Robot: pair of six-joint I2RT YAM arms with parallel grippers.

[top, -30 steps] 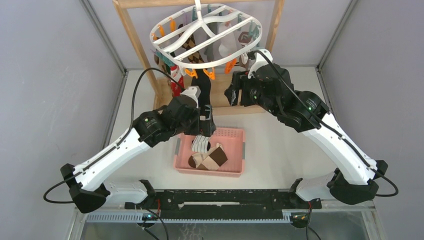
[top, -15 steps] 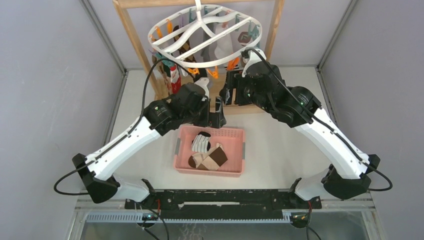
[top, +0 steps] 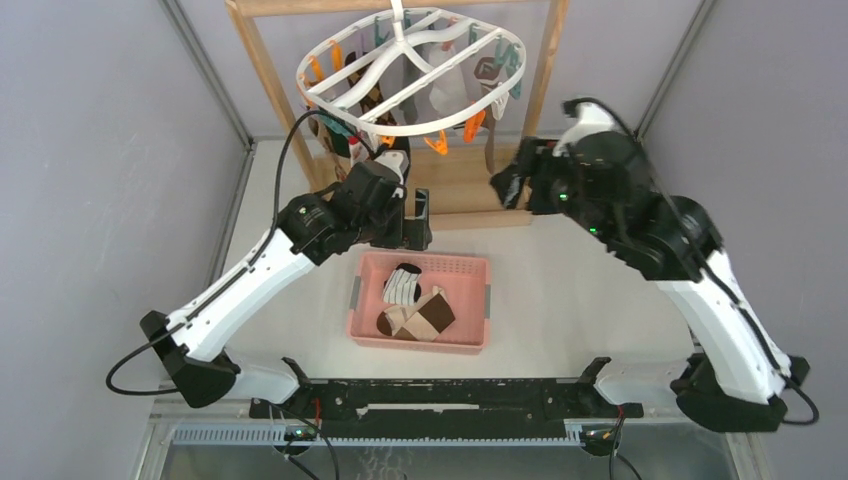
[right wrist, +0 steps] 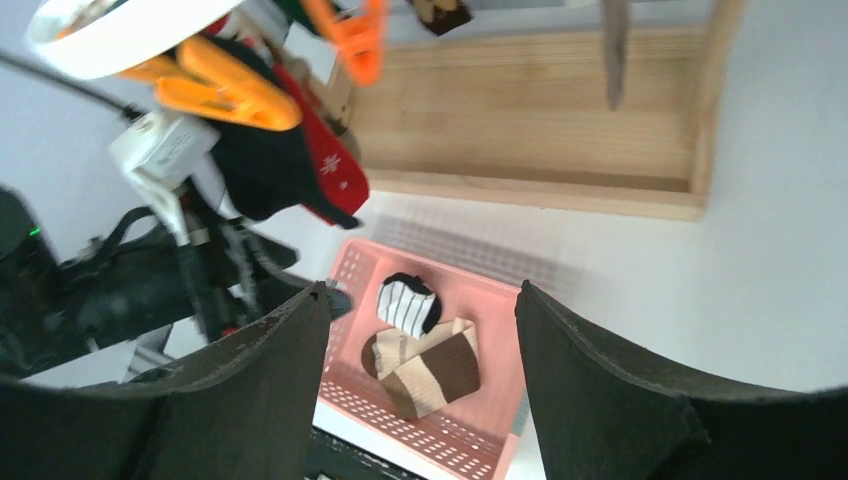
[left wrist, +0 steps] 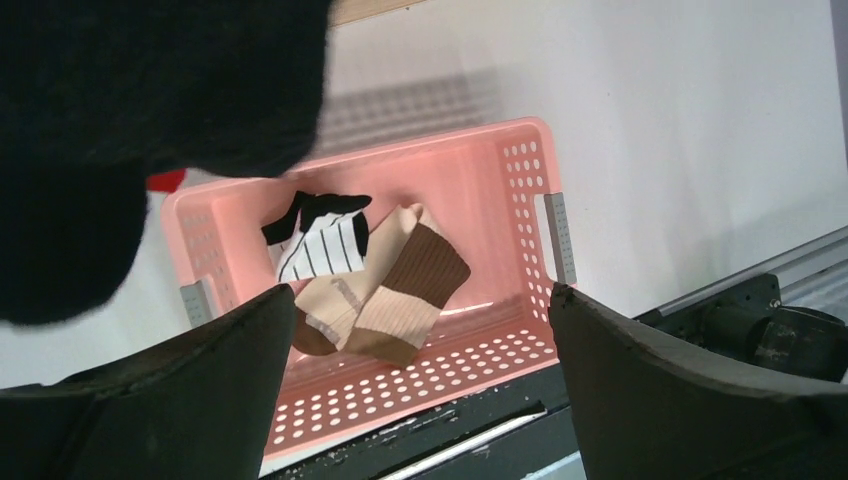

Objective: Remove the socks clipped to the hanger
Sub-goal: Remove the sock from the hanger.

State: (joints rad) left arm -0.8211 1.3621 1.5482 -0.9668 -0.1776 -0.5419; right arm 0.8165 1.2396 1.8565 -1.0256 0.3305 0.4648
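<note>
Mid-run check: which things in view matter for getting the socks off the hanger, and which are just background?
Job: hanger; clipped socks; orange clips; pink basket holding the striped sock and beige-and-brown sock.
Background: wooden frame; white table; grey walls.

The left arm [top: 240, 295] and right arm [top: 730, 330] are made of white tubes and black joints, with black cables [top: 283, 172] attached.
</note>
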